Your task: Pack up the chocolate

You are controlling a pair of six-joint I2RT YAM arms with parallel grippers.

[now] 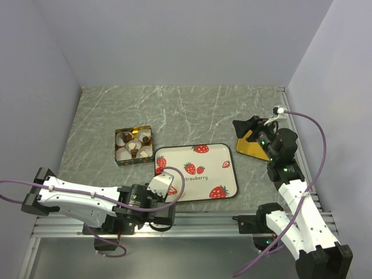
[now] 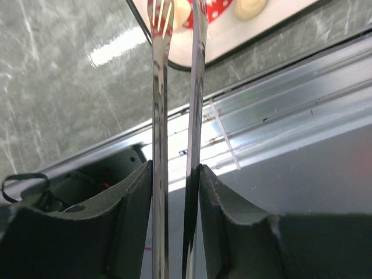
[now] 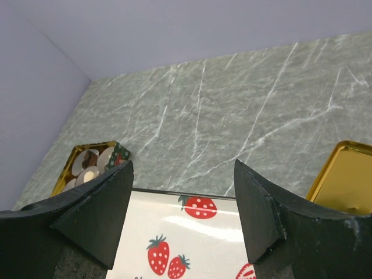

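My left gripper (image 1: 163,197) (image 2: 176,168) is shut on a pair of metal tongs (image 2: 158,87). The tong tips reach over the near left corner of the strawberry tray (image 1: 232,168) (image 2: 273,23), with a narrow gap between the blades. Two cream-white chocolate lumps (image 2: 250,7) lie on the tray just by the tips; in the top view my left wrist hides them. Dark chocolates (image 1: 125,138) sit in paper cups in the gold tin (image 1: 116,148) (image 3: 70,160). My right gripper (image 1: 247,129) (image 3: 181,168) is open and empty, raised beside the tray's far right corner.
A gold lid (image 1: 256,148) (image 3: 346,174) lies flat right of the tray, under my right wrist. A metal rail (image 2: 279,87) runs along the table's near edge below the tongs. Walls close in the left, back and right.
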